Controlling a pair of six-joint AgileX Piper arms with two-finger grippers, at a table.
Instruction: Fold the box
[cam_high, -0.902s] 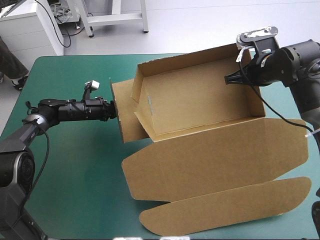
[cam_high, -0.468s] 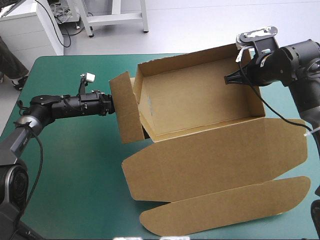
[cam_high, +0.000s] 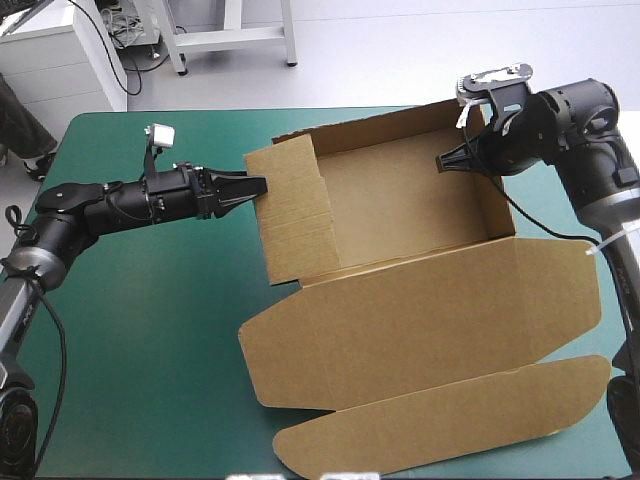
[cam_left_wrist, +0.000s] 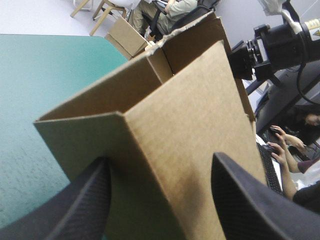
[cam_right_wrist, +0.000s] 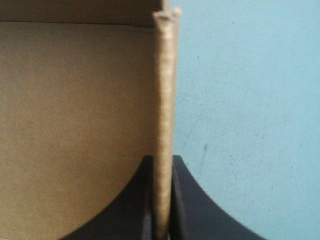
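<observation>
1. High view: brown box (cam_high: 420, 310) sits centre-to-right on the teal-green tabletop (cam_high: 150, 330). It is an open tray w/ walls up, tray part toward the far edge.
2. High view: lid (cam_high: 430, 300) lies flat on the tabletop on the tray's near side. Its long rounded flap (cam_high: 440, 420) is also flat, closest to the near edge.
3. High view: left end effector (cam_high: 250, 187) comes in from the left, tips at the upper edge of the tray's left end wall. Wall is raised, outer face showing.
4. High view: right end effector (cam_high: 442, 161) is at the tray's right end wall, near the far right corner, tips on the wall's top edge.
5. Left wrist view: left end effector (cam_left_wrist: 161, 160) is spread, black fingers (cam_left_wrist: 80, 200) wide apart. A raised corner of the box (cam_left_wrist: 190, 115) stands betw. them and the board runs down into the gap. Can't tell whether either finger touches the board. Bare tabletop (cam_left_wrist: 40, 75) lies beside the box.
6. Right wrist view: right end effector (cam_right_wrist: 161, 165) is pressed nearly together, pinching the box (cam_right_wrist: 75, 125) wall, which is seen edge-on betw. the fingers (cam_right_wrist: 200, 210). Inside of the tray is on one side of the wall, bare tabletop (cam_right_wrist: 250, 100) on the other.
</observation>
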